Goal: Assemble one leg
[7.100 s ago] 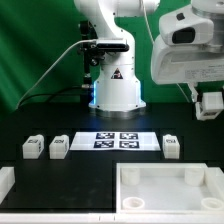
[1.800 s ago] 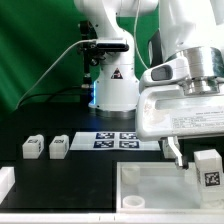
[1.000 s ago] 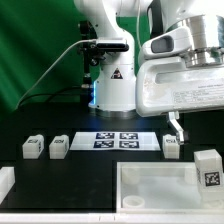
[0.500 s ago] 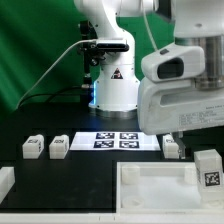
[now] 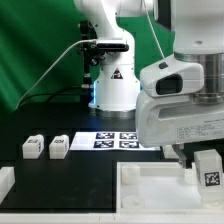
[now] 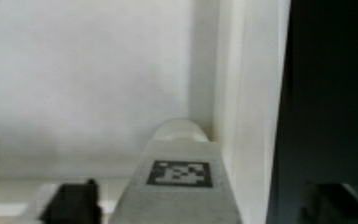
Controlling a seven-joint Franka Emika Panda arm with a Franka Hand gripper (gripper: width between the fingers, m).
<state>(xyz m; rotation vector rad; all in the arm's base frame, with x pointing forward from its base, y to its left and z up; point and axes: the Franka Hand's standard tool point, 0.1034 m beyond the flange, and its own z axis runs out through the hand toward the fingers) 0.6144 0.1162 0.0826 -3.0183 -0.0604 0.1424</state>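
Observation:
A leg (image 5: pixel 208 170), a small white block with a square tag, stands upright in the near right corner of the large white tray-like panel (image 5: pixel 150 188). My gripper (image 5: pixel 196 153) hangs just above and behind it. In the wrist view the leg (image 6: pixel 181 172) lies between the two dark fingers (image 6: pixel 78 200), with a gap on each side. The gripper (image 6: pixel 202 205) is open and empty. Two more legs (image 5: pixel 31 147) (image 5: pixel 59 146) lie on the black table at the exterior view's left. A fourth leg is hidden behind my hand.
The marker board (image 5: pixel 116 140) lies mid-table before the robot base (image 5: pixel 115 90). Another white part (image 5: pixel 5 181) sits at the exterior view's lower left edge. In the wrist view the panel's raised rim (image 6: pixel 247 80) runs beside the leg, with black table (image 6: pixel 336 80) beyond.
My hand moved down and sideways with the held leg, then let it go. The leg now stands in the panel's corner. The leg beside the marker board is now covered by my hand.

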